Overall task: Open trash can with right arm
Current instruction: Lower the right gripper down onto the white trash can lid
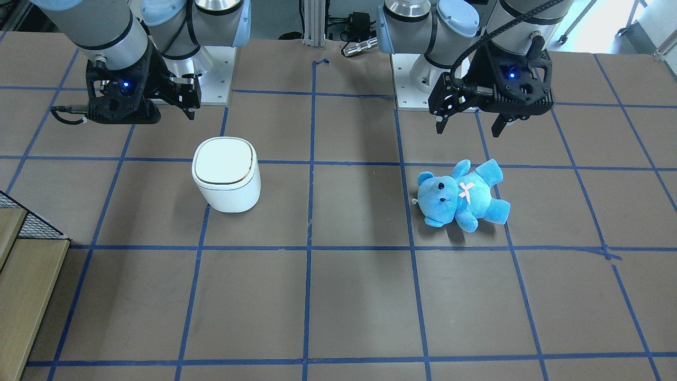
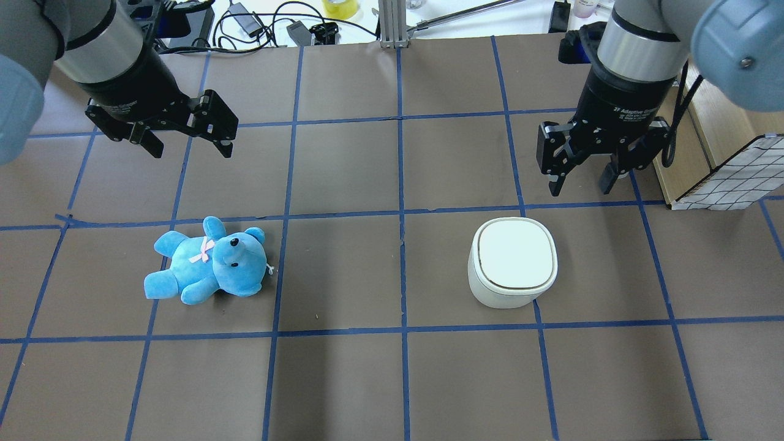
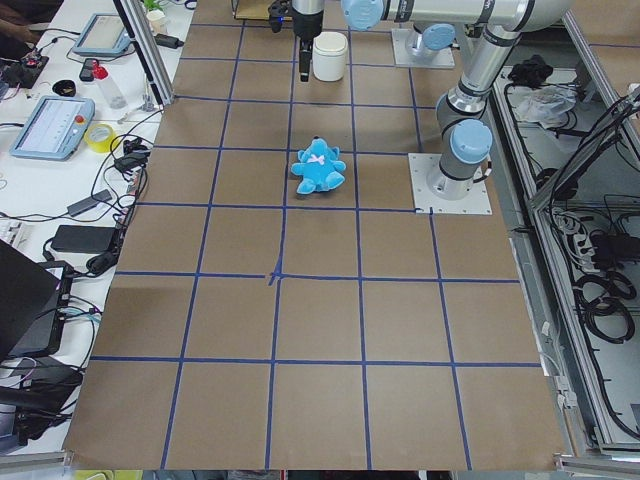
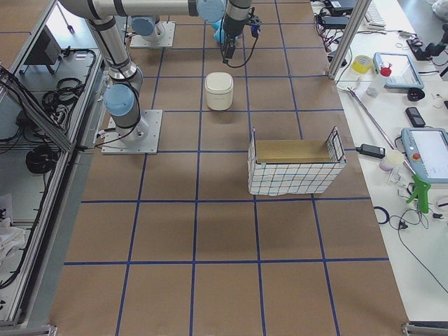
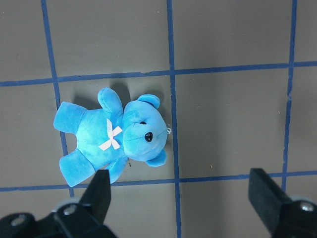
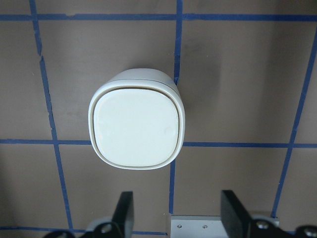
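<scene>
The white trash can (image 2: 514, 260) stands upright on the brown table with its lid shut; it also shows in the front view (image 1: 226, 180) and the right wrist view (image 6: 136, 126). My right gripper (image 2: 580, 184) is open and empty. It hovers above the table, behind the can on the robot's side, apart from it; it also shows in the front view (image 1: 191, 98) and its own wrist view (image 6: 177, 210). My left gripper (image 2: 191, 149) is open and empty, hovering behind the blue plush bear (image 2: 208, 269).
The bear (image 1: 460, 196) lies on its back on the robot's left half. A wire-mesh basket over a wooden box (image 2: 723, 177) stands at the right edge, close to my right arm. Blue tape lines grid the table.
</scene>
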`<act>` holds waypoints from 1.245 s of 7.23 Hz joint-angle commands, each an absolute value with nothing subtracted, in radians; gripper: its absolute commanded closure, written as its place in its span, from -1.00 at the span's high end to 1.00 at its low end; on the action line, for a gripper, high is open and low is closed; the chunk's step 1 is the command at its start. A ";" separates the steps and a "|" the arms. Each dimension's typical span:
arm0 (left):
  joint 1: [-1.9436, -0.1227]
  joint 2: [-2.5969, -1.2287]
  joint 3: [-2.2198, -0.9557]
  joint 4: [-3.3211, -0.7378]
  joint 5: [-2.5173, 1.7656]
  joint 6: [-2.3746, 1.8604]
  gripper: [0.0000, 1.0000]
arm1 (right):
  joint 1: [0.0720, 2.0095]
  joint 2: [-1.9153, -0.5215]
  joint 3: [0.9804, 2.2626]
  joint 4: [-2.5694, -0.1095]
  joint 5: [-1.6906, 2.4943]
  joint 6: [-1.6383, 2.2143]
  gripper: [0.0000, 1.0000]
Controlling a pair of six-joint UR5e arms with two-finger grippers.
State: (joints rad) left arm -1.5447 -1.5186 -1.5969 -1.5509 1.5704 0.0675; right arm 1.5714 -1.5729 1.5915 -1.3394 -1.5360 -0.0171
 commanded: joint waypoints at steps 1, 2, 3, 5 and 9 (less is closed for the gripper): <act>-1.545 -1.519 -1.597 -1.551 1.571 0.067 1.00 | 1.572 -1.572 1.627 -1.302 -1.477 0.018 -1.00; -1.545 -1.519 -1.597 -1.551 1.571 0.067 1.00 | 1.580 -1.560 1.629 -1.301 -1.454 0.018 -1.00; -1.545 -1.519 -1.597 -1.551 1.569 0.067 1.00 | 1.588 -1.543 1.629 -1.301 -1.425 0.014 -1.00; -1.545 -1.519 -1.597 -1.551 1.571 0.067 1.00 | 1.603 -1.482 1.629 -1.299 -1.399 0.008 -1.00; -1.545 -1.519 -1.597 -1.551 1.571 0.067 1.00 | 1.603 -1.489 1.755 -1.385 -1.405 0.017 -1.00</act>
